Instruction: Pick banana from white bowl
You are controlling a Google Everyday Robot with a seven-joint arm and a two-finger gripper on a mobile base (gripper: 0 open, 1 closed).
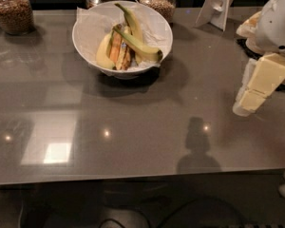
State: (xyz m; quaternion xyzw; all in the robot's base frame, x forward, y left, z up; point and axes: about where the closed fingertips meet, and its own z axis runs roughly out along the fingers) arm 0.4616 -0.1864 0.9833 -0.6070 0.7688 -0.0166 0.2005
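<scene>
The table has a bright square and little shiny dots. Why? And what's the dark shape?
Camera view: the table is glossy, so the bright square and small dots are likely lamp glare; the dark shape looks like a shadow or reflection of the tool, which hangs above the table's right side; the white bowl casts a soft shadow too.

Smooth, glossy worktop [133,141]. Glossy white bowl [80,44]; crumpled paper [92,25] inside. Matt cream plastic end effector [244,106], right edge.

hand [254,90] at far right: blocky pale-yellow segments, cream tip; arm shell [279,18] white, rounded, w/ small dark slits.
</scene>
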